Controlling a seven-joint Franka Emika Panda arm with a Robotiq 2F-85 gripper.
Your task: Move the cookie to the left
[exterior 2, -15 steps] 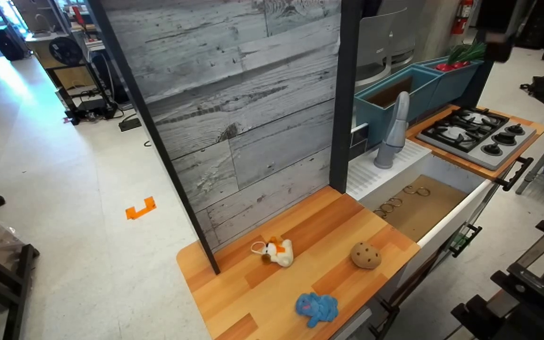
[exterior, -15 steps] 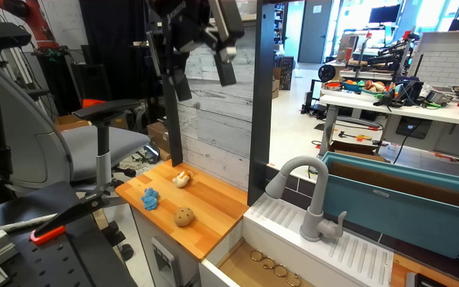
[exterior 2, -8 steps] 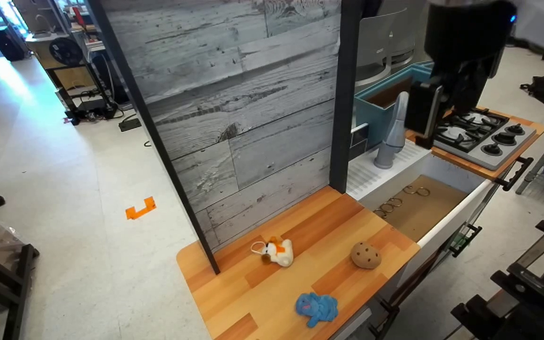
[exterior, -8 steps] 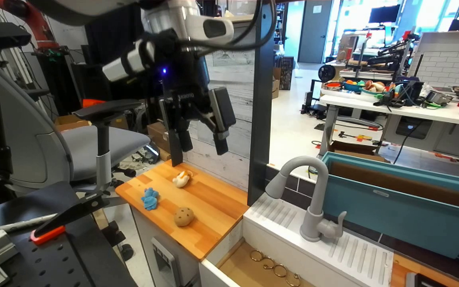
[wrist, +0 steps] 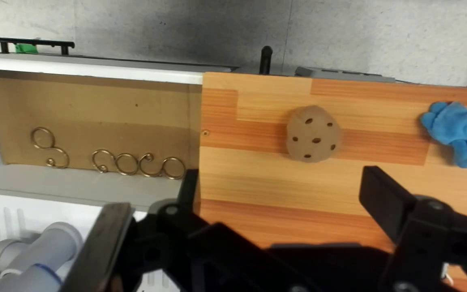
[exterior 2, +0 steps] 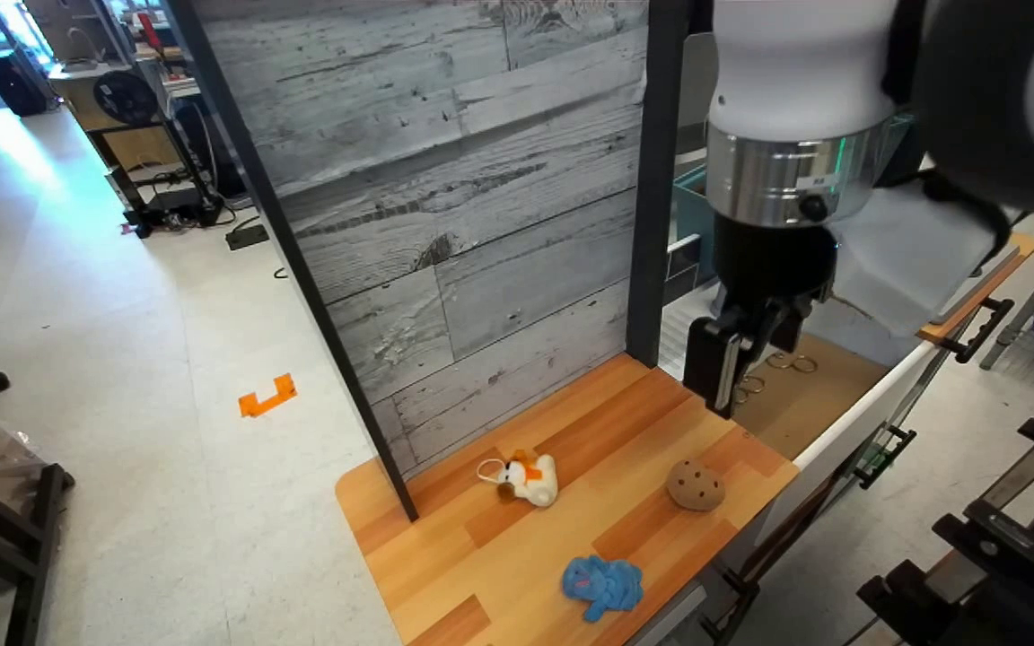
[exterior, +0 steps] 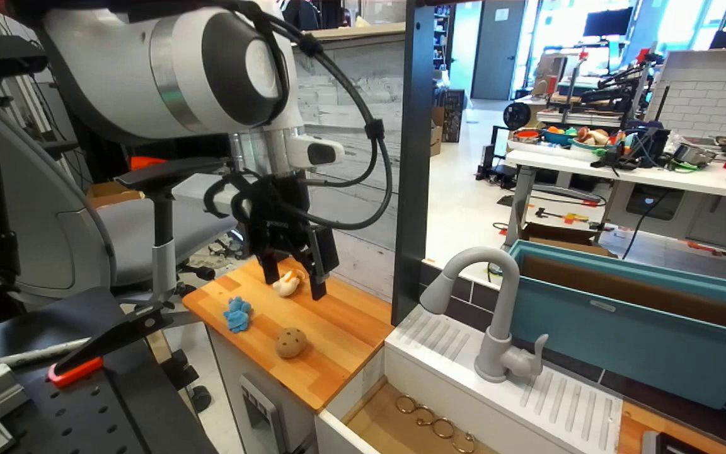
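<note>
The cookie is a round brownish-tan piece with dark spots. It lies on the wooden counter (exterior: 344,315) near its front edge and the sink end, and shows in both exterior views (exterior: 290,343) (exterior 2: 696,485). In the wrist view the cookie (wrist: 313,134) is just beyond the fingertips, between their two sides. My gripper (exterior: 295,287) is open and empty above the counter, nearer the back panel than the cookie and apart from it. The gripper also shows in an exterior view (exterior 2: 755,377) and in the wrist view (wrist: 280,182).
A blue plush toy (exterior 2: 602,588) and a white toy with orange (exterior 2: 535,480) lie on the counter. A grey wood panel (exterior 2: 481,224) stands along its back. A sink (wrist: 91,101) with metal rings and a grey faucet (exterior: 495,315) adjoin it.
The arm has come down into view, and the gripper has lowered from high up to about a hand's length above the counter, staying open. The cookie and the toys have not moved.
</note>
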